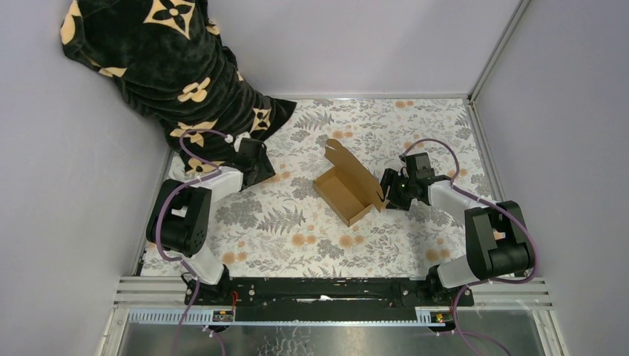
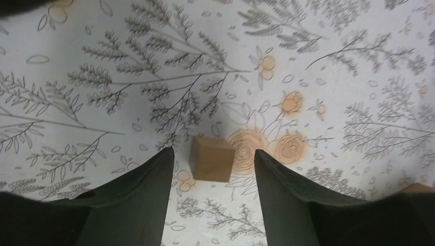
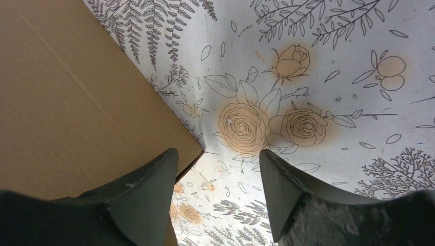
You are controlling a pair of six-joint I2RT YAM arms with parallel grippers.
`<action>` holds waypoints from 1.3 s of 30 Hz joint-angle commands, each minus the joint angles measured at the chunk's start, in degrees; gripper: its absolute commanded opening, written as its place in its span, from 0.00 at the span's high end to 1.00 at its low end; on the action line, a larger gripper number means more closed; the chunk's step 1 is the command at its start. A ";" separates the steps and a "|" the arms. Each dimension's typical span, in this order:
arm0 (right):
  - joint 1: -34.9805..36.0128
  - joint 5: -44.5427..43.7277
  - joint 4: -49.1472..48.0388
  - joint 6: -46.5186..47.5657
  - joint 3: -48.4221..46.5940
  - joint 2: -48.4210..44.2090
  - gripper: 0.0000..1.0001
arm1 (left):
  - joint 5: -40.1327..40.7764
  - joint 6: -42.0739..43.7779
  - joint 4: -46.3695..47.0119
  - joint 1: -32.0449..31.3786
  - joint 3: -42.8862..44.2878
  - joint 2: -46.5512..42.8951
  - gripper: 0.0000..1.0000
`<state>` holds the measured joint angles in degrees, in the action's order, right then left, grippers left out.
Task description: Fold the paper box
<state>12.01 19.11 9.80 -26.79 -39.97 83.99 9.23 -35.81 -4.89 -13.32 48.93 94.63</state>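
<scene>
Right end effector (image 3: 218, 154): jaws wide, only flowered cloth between them, nothing held. One finger (image 3: 149, 189) sits at the corner of a plain brown cardboard panel; cannot tell whether it touches. That panel belongs to the paper box (image 1: 343, 191), and the end effector stands just off the box's right side.

Paper box: half folded. Open tray with low walls, interior bare, set at a slant to the tabletop's edges. Lid flap stands up along the box's far-right long side, with a rounded tab at its far end. Box rests on the tabletop (image 1: 297, 245), on the floral cloth, roughly midway between the two arms.

Left end effector (image 2: 214, 151): jaws wide, holding nothing, well apart from the box, out to its left. Past its fingertips, in line with the gap, a small brown block (image 2: 212, 159) lies on the cloth; cannot tell what it is. Not touched.

Farther left of the box and beyond it: a black blanket (image 1: 170, 67) with tan flower marks, heaped in the corner, its lower edge close to the left end effector.
</scene>
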 commanded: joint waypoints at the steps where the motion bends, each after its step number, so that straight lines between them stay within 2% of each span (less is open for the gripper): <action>1: 0.38 0.60 -1.23 0.54 -0.55 0.18 0.33 | -0.07 1.10 1.53 0.51 3.26 1.41 0.37; 4: 0.38 0.30 -0.91 0.76 -0.71 -0.05 0.33 | -0.68 1.28 1.29 0.48 4.20 1.96 0.47; 7: 0.32 0.36 -0.88 0.90 -0.60 -0.09 0.33 | -0.89 1.39 1.02 0.50 4.10 1.98 0.51; 19: 0.38 0.77 -1.74 0.47 -0.12 0.04 0.33 | 1.57 1.72 -1.72 -1.33 3.11 1.59 0.52; 22: 0.38 0.74 -1.85 0.49 -0.20 0.10 0.33 | 2.49 1.92 -3.05 -1.93 3.74 1.87 0.57; 30: 0.38 1.16 -2.48 0.42 0.02 0.41 0.33 | 3.57 2.44 -4.64 -2.48 4.42 3.14 0.63; 32: 0.38 1.24 -2.47 0.50 -0.04 0.48 0.33 | 3.20 2.40 -4.72 -2.53 4.66 3.44 0.67; 35: 0.38 1.16 -2.36 0.58 -0.09 0.30 0.33 | 2.54 2.41 -5.26 -2.66 5.29 3.25 0.80; 39: 0.38 1.01 -2.07 0.85 -0.44 0.21 0.33 | 1.00 2.68 -7.59 -3.36 7.69 1.37 0.83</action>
<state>12.01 19.18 8.49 -26.74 -39.88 84.18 10.96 -34.26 -9.26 -15.66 53.43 96.92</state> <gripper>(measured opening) 0.672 0.352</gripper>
